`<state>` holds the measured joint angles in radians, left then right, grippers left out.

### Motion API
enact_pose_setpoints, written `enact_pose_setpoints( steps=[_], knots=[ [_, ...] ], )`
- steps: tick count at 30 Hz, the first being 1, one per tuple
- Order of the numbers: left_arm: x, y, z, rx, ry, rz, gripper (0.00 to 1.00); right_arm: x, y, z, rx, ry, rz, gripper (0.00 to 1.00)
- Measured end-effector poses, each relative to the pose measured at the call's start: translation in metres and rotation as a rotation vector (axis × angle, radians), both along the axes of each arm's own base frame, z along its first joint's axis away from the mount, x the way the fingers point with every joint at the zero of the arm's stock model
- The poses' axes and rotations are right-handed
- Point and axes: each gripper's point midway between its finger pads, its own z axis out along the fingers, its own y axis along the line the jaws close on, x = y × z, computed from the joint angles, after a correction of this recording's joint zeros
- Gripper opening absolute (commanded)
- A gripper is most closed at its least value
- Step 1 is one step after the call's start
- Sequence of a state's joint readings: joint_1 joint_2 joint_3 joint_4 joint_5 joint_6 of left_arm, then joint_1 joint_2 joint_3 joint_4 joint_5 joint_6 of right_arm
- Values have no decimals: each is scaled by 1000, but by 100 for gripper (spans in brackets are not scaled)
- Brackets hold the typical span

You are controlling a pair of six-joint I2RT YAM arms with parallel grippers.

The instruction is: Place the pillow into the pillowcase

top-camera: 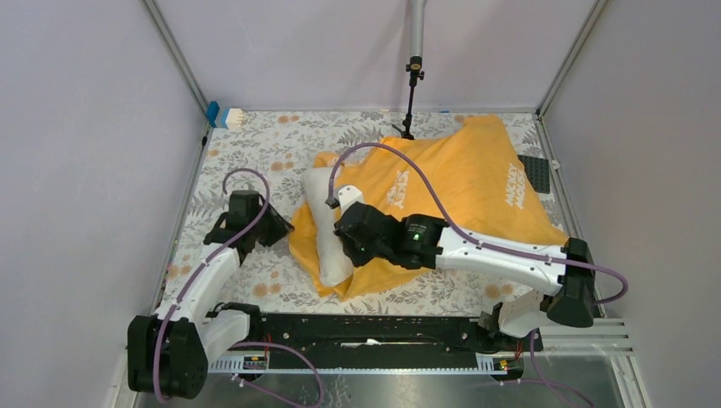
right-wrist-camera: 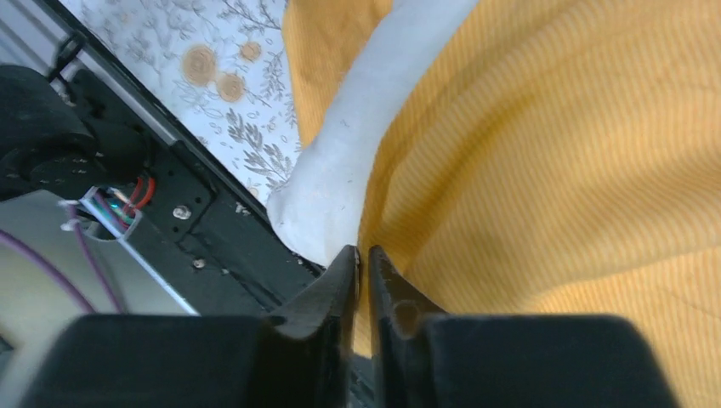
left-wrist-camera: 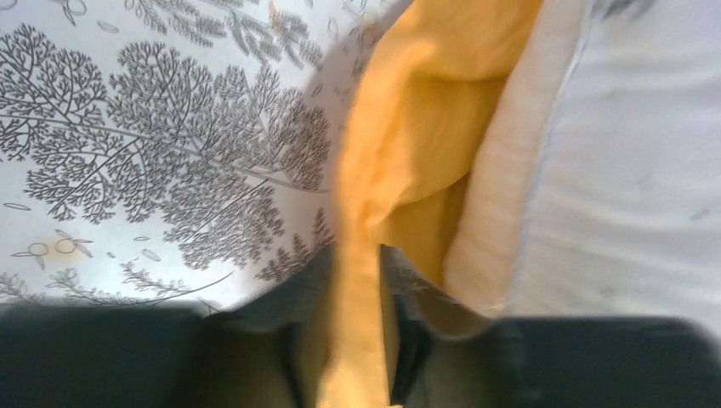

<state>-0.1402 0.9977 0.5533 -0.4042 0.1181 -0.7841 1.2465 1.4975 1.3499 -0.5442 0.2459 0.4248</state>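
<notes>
Nearest the camera, a black rail (top-camera: pixel 383 336) runs between the two arm bases at the table's (top-camera: pixel 255 153) edge. The table is covered with a cloth printed with grey branches and pale orange blossoms.

The left gripper (left-wrist-camera: pixel 361 280) sits at the near-left edge of the pillowcase (top-camera: pixel 476 170). Its fingers stand narrowly apart with a fold of the orange cloth running up between them, close on either side. The right gripper (right-wrist-camera: pixel 362 255) reaches across from the right. Its jaws are all but together, with only a hairline slit between. The tips rest where the white cloth meets the orange, and the orange cloth's edge is held between them.

The pillow (top-camera: pixel 327 225) lies mid-table, just left of centre. It is plain white, soft and a little creased. Only its left end shows, as a long band sticking out of the pillowcase's open left side. The rest is hidden under the mounded orange-yellow cloth.

The pillowcase is wrinkled and finely ribbed, and it spreads right and back toward the far wall. White block lettering near its right end seems to read "MICKEY MOUSE". A second white print nearer the middle is too small to read.

Farther back, a black gridded pad (top-camera: pixel 534 174) lies at the right edge. A thin black stand (top-camera: pixel 412 93) rises at the far side, and a small blue-and-white object (top-camera: pixel 223 115) sits in the far-left corner.
</notes>
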Motion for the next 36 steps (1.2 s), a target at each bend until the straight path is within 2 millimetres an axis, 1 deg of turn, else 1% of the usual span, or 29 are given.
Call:
enact_pose_setpoints(
  steps=[2, 3, 5, 6, 8, 11, 12, 13, 14, 15, 16, 17, 18, 19, 20, 22, 24, 26, 27, 29, 31, 32, 35, 36],
  knots=[
    [10, 7, 10, 7, -19, 16, 57, 3, -5, 6, 23, 10, -2, 46],
    [18, 8, 19, 2, -37, 26, 62, 7, -7, 13, 42, 3, -8, 53],
    [29, 7, 35, 0, -76, 13, 73, 17, -12, 29, 76, -16, -31, 60],
    [35, 4, 46, -13, -101, 5, 77, 24, -14, 41, 91, -33, -42, 62],
    [44, 0, 65, -34, -153, -10, 83, 42, -11, 74, 140, -76, -73, 63],
    [56, -9, 84, -73, -201, -33, 89, 77, -2, 126, 219, -157, -129, 63],
    [62, -12, 87, -91, -210, -39, 91, 90, -1, 138, 234, -181, -151, 63],
    [68, -17, 88, -110, -216, -50, 93, 107, 0, 150, 244, -210, -182, 63],
    [75, -22, 85, -128, -211, -62, 98, 122, 1, 155, 245, -229, -207, 63],
    [79, -26, 80, -138, -200, -69, 99, 139, 2, 158, 236, -245, -235, 63],
    [83, -32, 72, -156, -179, -80, 99, 158, 5, 156, 222, -257, -261, 64],
    [85, -36, 66, -168, -163, -88, 96, 169, 7, 152, 208, -261, -274, 65],
    [88, -43, 60, -191, -146, -98, 93, 184, 10, 143, 173, -262, -292, 66],
    [90, -48, 56, -210, -135, -105, 87, 196, 14, 133, 145, -262, -303, 68],
    [93, -54, 52, -232, -130, -110, 78, 209, 18, 121, 105, -263, -316, 69],
    [97, -64, 50, -265, -132, -118, 58, 228, 27, 95, 23, -258, -329, 70],
    [97, -75, 51, -289, -148, -133, 36, 241, 37, 67, -50, -247, -331, 73],
    [96, -83, 52, -313, -163, -142, 19, 245, 39, 33, -136, -216, -323, 75],
    [94, -86, 49, -325, -170, -146, 12, 245, 37, 20, -173, -202, -320, 75],
    [92, -86, 44, -336, -169, -140, 6, 241, 29, -4, -249, -169, -316, 74],
    [89, -86, 38, -349, -164, -127, 0, 238, 22, -15, -298, -156, -320, 70],
    [88, -86, 35, -353, -161, -124, 0, 238, 17, -18, -320, -155, -327, 67],
    [87, -86, 33, -362, -170, -122, 0, 238, 6, -26, -369, -160, -356, 52],
    [88, -86, 34, -363, -176, -124, 0, 237, 3, -30, -383, -159, -362, 46]
  ],
)
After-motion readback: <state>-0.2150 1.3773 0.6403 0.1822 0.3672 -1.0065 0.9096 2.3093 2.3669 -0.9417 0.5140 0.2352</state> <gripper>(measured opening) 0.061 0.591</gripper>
